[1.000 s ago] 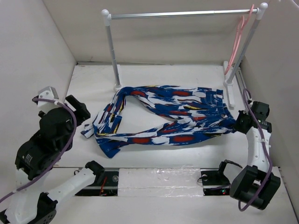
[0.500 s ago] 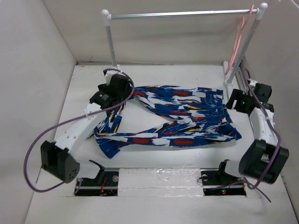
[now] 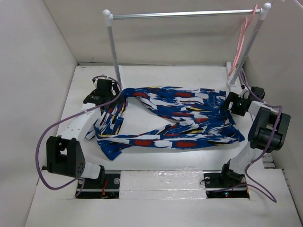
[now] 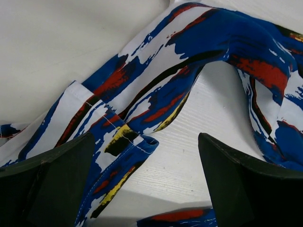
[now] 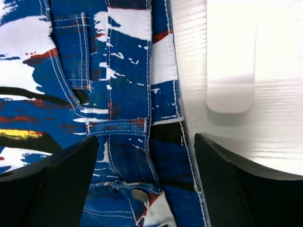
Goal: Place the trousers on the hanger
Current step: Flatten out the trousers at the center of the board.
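Note:
The blue printed trousers [image 3: 175,120] lie spread flat on the white table, waistband to the right, legs running left. The pink hanger [image 3: 242,35] hangs at the right end of the rail, away from both arms. My left gripper [image 3: 110,93] is open just above the far left leg; in its wrist view the left gripper [image 4: 146,151] straddles a leg hem [image 4: 137,142] and bare table. My right gripper [image 3: 231,102] is open over the waistband's far right corner; the right gripper [image 5: 147,146] brackets the waistband with its snap button [image 5: 140,195].
A silver rail [image 3: 184,14] on white posts [image 3: 112,52] spans the back of the table. Its right foot [image 5: 230,71] lies just beyond my right fingers. White walls close in on the left, back and right.
The left arm came in from the left and down over the far leg end and opened wider. The right gripper opened, let go of the waistband corner and moved farther back along it.

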